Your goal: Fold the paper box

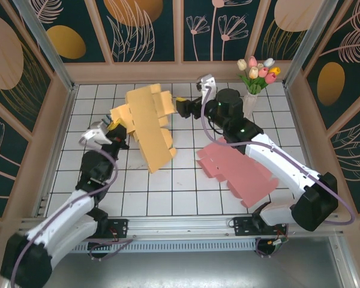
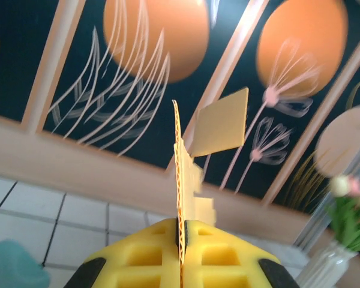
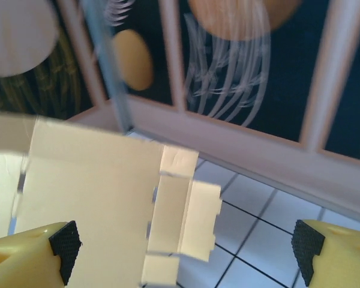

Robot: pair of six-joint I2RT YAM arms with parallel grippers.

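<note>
1. Your left gripper (image 2: 181, 257) is clamped on the yellow blank (image 1: 150, 129), holding it up by one edge over the table's (image 1: 168, 195) left-centre.
2. Your right gripper (image 1: 181, 107) gapes wide just beside the yellow blank's far flaps and grips nothing.
3. The panels look barely folded, so I judge most of the folding is left.
4. There is open room toward the near edge. The pink blank (image 1: 240, 174) lies to the right, and the vase (image 1: 250, 99) stands in the far-right corner.

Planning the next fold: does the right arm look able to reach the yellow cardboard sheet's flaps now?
Probably yes: the right end effector is open, flaps of the yellow cardboard sheet sit ahead between its fingers, nothing blocking, and the left end effector holds the sheet up.
</note>
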